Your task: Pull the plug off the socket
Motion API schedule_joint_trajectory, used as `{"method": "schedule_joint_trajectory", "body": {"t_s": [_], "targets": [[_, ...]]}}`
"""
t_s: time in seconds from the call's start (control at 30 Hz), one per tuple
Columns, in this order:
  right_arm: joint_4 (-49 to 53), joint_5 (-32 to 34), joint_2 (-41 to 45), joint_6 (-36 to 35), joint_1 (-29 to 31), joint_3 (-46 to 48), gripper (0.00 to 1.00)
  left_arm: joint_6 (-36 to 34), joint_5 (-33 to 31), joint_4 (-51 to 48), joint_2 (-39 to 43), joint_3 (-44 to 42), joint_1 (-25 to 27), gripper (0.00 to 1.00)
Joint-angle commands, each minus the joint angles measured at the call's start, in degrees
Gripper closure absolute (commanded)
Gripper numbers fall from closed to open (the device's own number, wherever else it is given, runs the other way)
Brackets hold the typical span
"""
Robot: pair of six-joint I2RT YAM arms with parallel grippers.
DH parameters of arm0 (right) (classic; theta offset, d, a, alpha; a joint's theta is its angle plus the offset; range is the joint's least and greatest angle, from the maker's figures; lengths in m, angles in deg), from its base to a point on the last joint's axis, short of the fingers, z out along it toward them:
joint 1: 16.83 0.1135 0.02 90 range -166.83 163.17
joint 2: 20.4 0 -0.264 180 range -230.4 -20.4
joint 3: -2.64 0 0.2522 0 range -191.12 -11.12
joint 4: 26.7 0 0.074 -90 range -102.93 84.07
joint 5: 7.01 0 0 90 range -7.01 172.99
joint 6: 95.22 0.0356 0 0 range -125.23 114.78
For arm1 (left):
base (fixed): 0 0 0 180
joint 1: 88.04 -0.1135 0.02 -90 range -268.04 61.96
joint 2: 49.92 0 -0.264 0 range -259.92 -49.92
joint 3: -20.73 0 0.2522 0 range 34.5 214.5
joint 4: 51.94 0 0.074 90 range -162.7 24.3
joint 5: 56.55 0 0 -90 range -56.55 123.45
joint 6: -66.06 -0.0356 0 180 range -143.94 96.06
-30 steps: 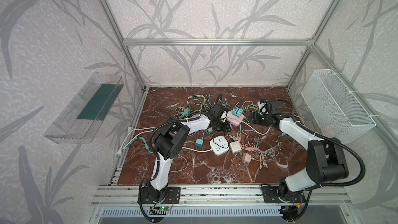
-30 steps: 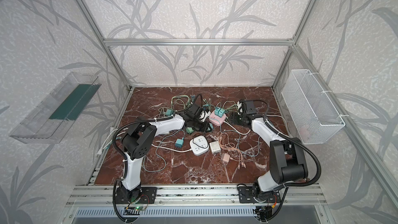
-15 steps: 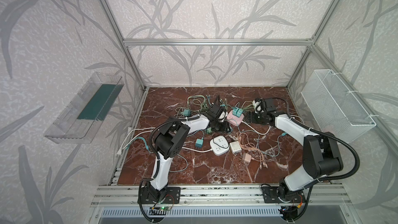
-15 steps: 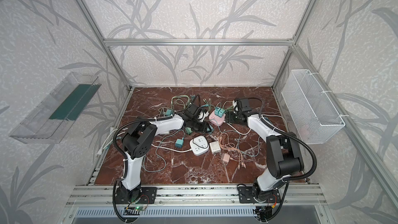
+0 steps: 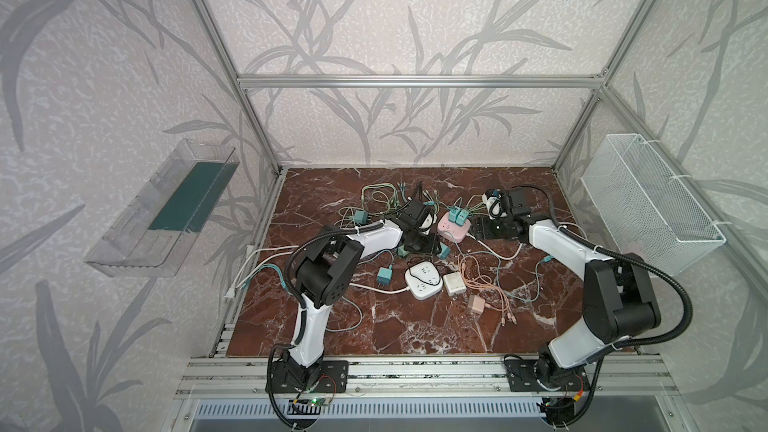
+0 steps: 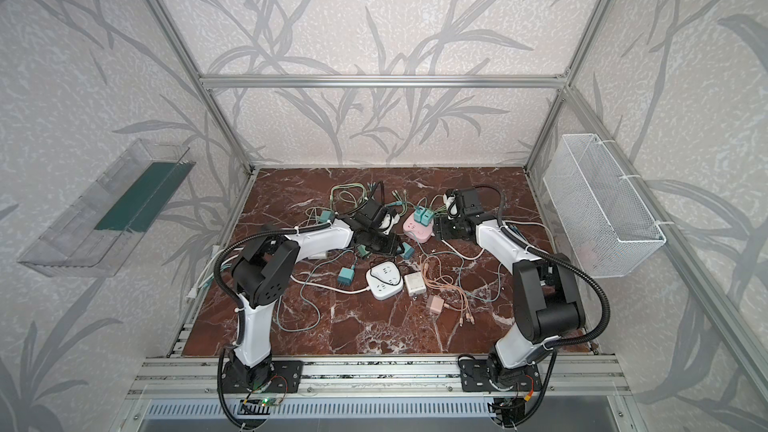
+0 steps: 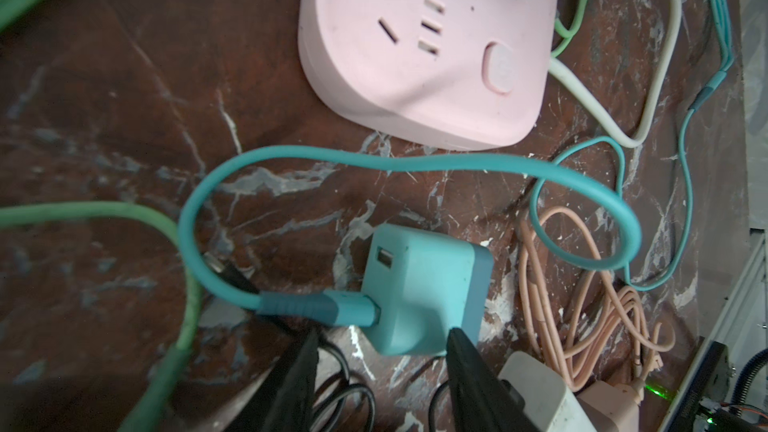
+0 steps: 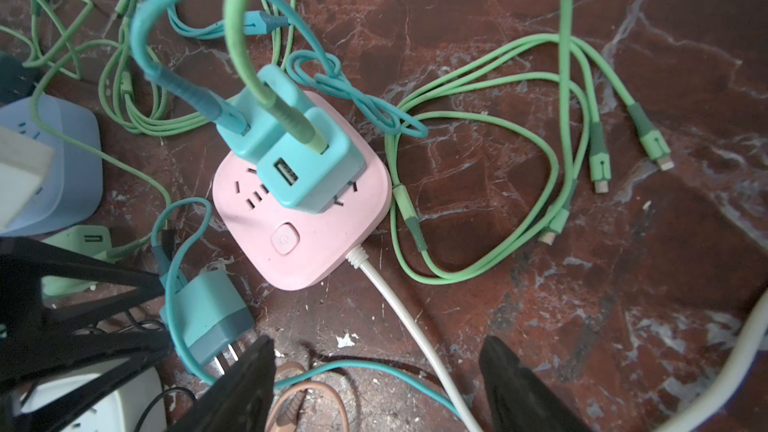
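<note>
Selecting the hold for the plugs seated in the pink socket block [image 8: 303,218].

I see the front teal USB charger [image 8: 307,168] and the rear teal USB charger [image 8: 266,118] standing side by side in the block, mid-table on the marble table [image 5: 415,326]. A loose teal USB charger [image 7: 424,288] lies just beside it. My right gripper [image 8: 378,342] hangs near the block, jaws wide apart and empty. My left gripper [image 7: 384,334] also stands apart, one fingertip at the loose charger's corner. I judge each seated charger light, rigid and smooth-sided, held by prong friction. Grip the flat side faces, never the soft cable. Expect the light block to lift unless pinned.
</note>
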Motion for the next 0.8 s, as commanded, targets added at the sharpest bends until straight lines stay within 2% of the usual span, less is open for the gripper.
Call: {"method": "schedule_joint_trajectory", "body": {"t_s": [0.0, 0.13, 0.27, 0.77], "targets": [[-0.43, -0.38, 0.49, -7.35, 0.49, -1.37, 0.21, -2.65, -3.69, -2.80, 3.08, 2.41, -0.57, 0.48], [1.68, -0.02, -0.95, -12.92, 0.58, -3.60, 0.20, -4.56, -4.92, -4.50, 3.34, 5.75, -0.88, 0.45], [2.45, -0.15, -2.24, -17.46, 0.58, -5.20, 0.19, -4.58, -3.45, -4.98, 2.12, 9.53, -1.96, 0.43], [1.98, -5.22, -8.76, -27.39, 0.58, -9.95, 0.20, -9.36, -2.67, -7.25, -6.28, 20.24, -3.16, 0.36]]}}
